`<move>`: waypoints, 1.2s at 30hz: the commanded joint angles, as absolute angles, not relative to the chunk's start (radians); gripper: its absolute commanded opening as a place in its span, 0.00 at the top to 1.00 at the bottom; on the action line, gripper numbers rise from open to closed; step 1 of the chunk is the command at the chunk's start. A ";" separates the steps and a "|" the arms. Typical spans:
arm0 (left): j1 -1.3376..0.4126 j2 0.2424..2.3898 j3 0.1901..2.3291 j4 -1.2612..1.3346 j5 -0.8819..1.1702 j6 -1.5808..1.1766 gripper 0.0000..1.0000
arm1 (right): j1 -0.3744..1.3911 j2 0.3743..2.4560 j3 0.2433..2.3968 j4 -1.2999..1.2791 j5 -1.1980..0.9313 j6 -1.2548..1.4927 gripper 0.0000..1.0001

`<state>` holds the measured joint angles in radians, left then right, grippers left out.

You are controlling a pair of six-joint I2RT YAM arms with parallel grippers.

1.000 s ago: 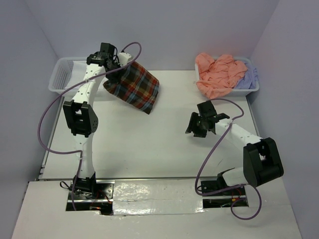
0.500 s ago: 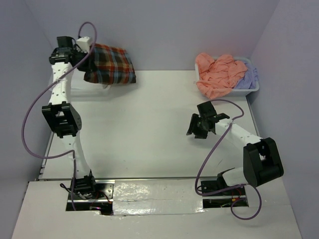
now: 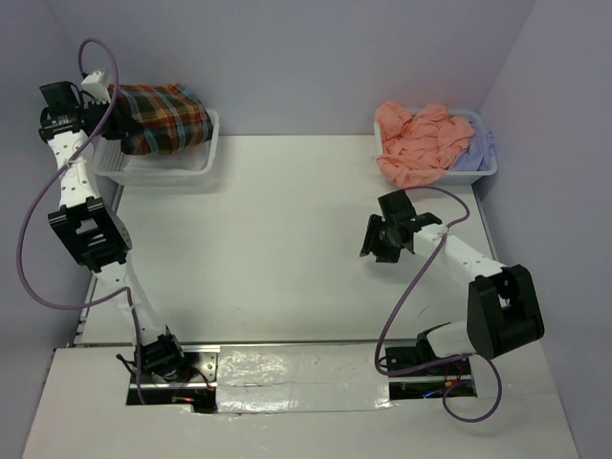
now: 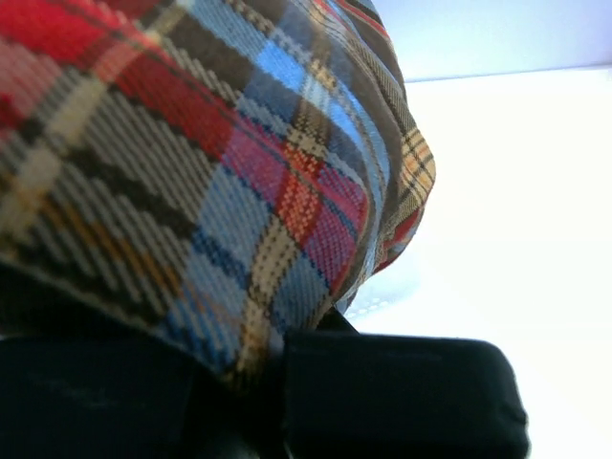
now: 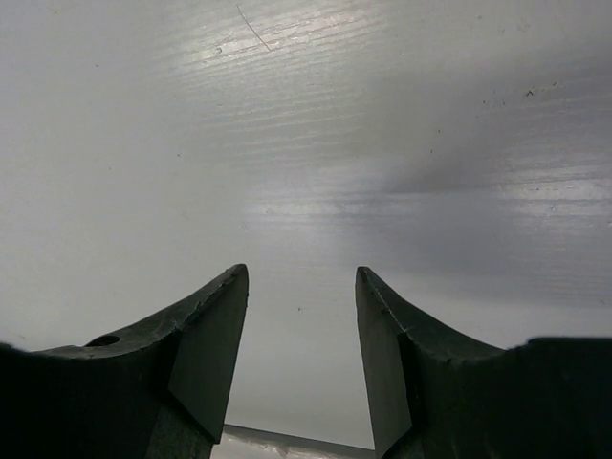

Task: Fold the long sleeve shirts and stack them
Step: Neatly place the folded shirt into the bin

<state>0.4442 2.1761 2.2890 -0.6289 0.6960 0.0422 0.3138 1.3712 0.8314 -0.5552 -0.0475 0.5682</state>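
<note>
Gripping: the left pincer (image 3: pixel 113 120) is clamped on the plaid shirt (image 3: pixel 163 117), with cloth pinched between its jaws.
Shirt's place: at 10 o'clock from the middle of the tabletop (image 3: pixel 287 239), bunched over the left basket (image 3: pixel 206 164). I cannot tell whether it rests on the basket's floor.
Direction from pincer: the shirt's bulk lies toward 3 o'clock of the left pincer.
Long axis: runs 9 to 3, along the basket's length.
Nearer arm: the left one, which holds the shirt.
Right pincer (image 5: pixel 300 277): jaws apart with nothing between them, above bare tabletop at 3 o'clock and well apart from the plaid shirt.
Likely next: letting the shirt go, provided it sits within the rim.
Waiting: the pink shirt (image 3: pixel 416 143) and lavender shirt (image 3: pixel 478 148) are heaped in the right basket (image 3: pixel 488 173), at 1 o'clock of the right pincer.
</note>
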 commanded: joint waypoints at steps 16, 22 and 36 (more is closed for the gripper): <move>0.546 2.362 2.303 -0.741 0.600 0.048 0.60 | 0.319 1.399 0.933 -0.614 -0.009 0.526 0.44; 0.531 2.304 2.304 -0.742 0.426 0.077 0.01 | 0.324 1.404 0.943 -0.609 -0.015 0.522 0.44; 0.407 1.993 2.186 -0.623 0.036 0.334 0.01 | 0.342 1.405 0.960 -0.609 -0.021 0.523 0.44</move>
